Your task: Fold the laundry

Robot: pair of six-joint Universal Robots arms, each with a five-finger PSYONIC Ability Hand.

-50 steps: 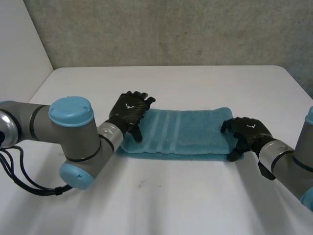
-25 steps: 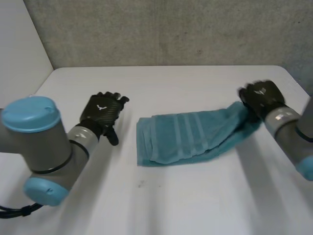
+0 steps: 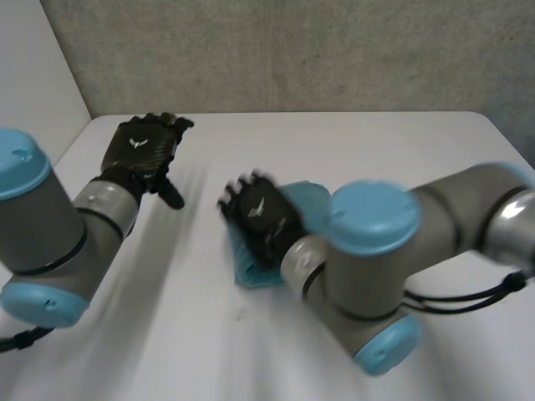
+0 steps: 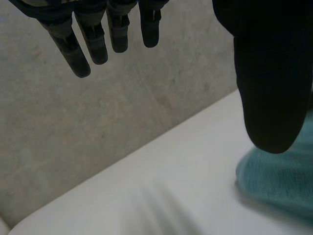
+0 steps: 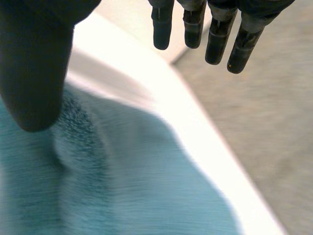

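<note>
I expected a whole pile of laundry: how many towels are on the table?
1: a teal towel on the table, partly covered by the right robot hand and its arm, which could hide more cloth.

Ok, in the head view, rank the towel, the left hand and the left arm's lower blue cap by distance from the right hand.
1. Towel, directly beneath the right hand.
2. Left hand, off to the left and farther back.
3. Lower blue cap, at the near left.
</note>
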